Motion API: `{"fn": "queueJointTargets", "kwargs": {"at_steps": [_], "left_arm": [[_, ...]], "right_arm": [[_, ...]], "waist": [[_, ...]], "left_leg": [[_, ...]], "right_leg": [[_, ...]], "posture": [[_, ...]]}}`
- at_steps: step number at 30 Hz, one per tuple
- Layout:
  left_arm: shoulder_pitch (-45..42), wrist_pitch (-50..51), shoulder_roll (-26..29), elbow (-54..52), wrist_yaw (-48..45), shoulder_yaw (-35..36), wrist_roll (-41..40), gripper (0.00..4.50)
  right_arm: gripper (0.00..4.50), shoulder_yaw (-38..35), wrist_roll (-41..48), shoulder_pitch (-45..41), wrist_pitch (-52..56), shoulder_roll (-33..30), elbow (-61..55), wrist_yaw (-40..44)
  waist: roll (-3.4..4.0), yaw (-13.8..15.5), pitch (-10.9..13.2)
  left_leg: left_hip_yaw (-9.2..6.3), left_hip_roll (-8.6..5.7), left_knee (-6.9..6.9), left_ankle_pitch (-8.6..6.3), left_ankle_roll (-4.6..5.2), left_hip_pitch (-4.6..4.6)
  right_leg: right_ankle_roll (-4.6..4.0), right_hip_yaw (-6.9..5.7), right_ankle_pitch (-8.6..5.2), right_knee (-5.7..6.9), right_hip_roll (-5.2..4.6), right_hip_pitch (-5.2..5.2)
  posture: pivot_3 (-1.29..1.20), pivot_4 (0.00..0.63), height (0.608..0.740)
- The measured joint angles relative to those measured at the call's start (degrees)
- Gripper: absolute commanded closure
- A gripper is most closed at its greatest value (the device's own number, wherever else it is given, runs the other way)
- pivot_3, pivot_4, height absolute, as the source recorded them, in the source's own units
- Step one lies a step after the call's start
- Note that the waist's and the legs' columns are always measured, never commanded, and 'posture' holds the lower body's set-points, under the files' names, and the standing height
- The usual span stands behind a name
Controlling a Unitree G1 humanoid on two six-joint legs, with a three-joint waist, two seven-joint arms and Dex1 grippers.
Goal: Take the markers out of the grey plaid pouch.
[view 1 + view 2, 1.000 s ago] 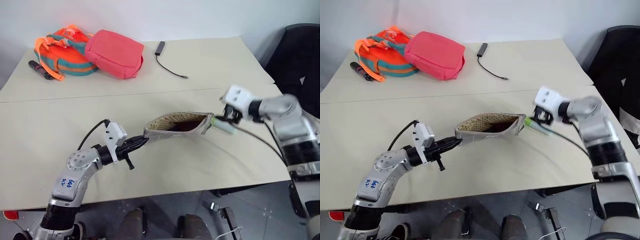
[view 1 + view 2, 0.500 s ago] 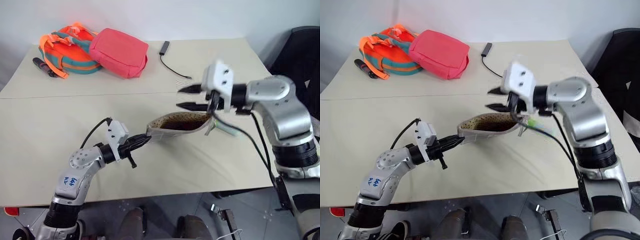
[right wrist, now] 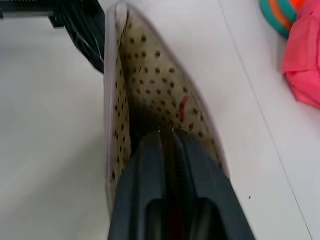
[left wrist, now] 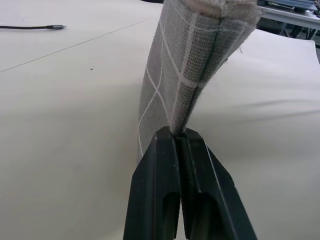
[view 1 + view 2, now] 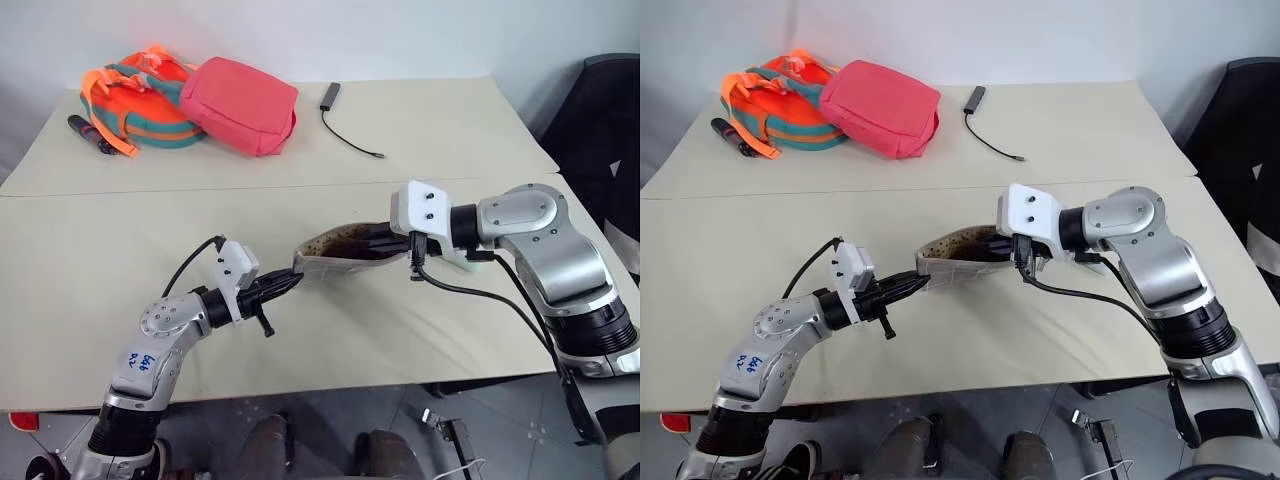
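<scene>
The grey plaid pouch [image 5: 345, 252] hung open-mouthed just above the middle of the cream table [image 5: 200, 230], its end seam pinched flat in my left gripper [image 4: 179, 150], whose fingers were pressed tight together on the fabric. My right gripper [image 3: 167, 135] was down inside the dotted lining, fingers drawn nearly together; a sliver of red showed between them, likely a marker [image 3: 174, 220], though I could not tell whether it was truly caught. A red streak [image 3: 183, 107] lay deeper in. I judged the danger to be a thin grip: pulling out could drop the marker back, or snag the lining and tug the pouch from my left hold.
</scene>
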Motion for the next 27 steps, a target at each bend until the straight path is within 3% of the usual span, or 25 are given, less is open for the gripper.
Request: {"fn": "queueJointTargets", "kwargs": {"at_steps": [8,13,19,22,26,27], "left_arm": [[0.0,1.3,-0.7,-1.1,0.0,-0.4,-0.5,4.5],[-0.6,2.9,-1.6,-1.2,-0.1,-0.8,-1.2,4.5],[-0.6,6.5,-2.1,-1.2,-0.3,-1.0,-3.7,4.5],[-1.2,9.3,-2.6,-1.1,-0.7,-0.5,-6.3,4.5],[-4.3,14.6,-4.4,-0.8,-0.6,1.1,-11.7,4.5],[-4.8,16.0,-4.6,-0.8,-0.5,1.8,-13.1,4.5]], "right_arm": [[3.94,4.8,-6.9,-0.2,-6.1,0.0,4.3,0.1],[3.94,12.0,-16.6,-4.9,-14.2,0.2,11.6,0.3],[3.94,15.5,-22.3,-6.8,-17.5,2.2,16.1,1.1],[3.35,15.5,-23.4,-7.7,-18.4,3.2,17.6,1.5],[2.08,15.0,-23.3,-8.6,-17.8,4.8,17.2,2.1],[2.08,14.8,-23.1,-8.6,-17.5,4.8,16.7,2.6]], "waist": [[0.0,0.0,0.0],[0.0,-0.2,0.0],[0.0,-0.2,0.0],[0.0,-0.2,0.0],[0.0,-0.3,0.0],[0.0,-0.2,0.0]], "left_leg": [[0.02,0.0,0.02,0.0,0.0,0.0],[0.04,0.0,0.05,0.01,-0.01,0.03],[0.03,0.02,0.07,0.01,-0.01,0.02],[0.03,0.02,0.11,0.01,-0.01,0.01],[-0.01,0.04,0.2,0.01,-0.01,0.01],[-0.01,0.04,0.21,0.01,-0.01,0.0]], "right_leg": [[0.0,0.01,0.0,0.01,0.0,-0.01],[0.0,0.03,0.0,0.03,0.01,-0.01],[0.0,0.03,0.0,0.05,0.03,-0.01],[0.0,0.03,0.0,0.08,0.03,-0.01],[-0.01,0.03,0.0,0.13,0.05,0.0],[-0.01,0.03,0.0,0.13,0.05,0.0]], "posture": [[0.0,0.15,0.74],[0.0,0.15,0.74],[0.0,0.15,0.74],[0.0,0.15,0.74],[0.0,0.15,0.74],[0.0,0.15,0.74]]}}
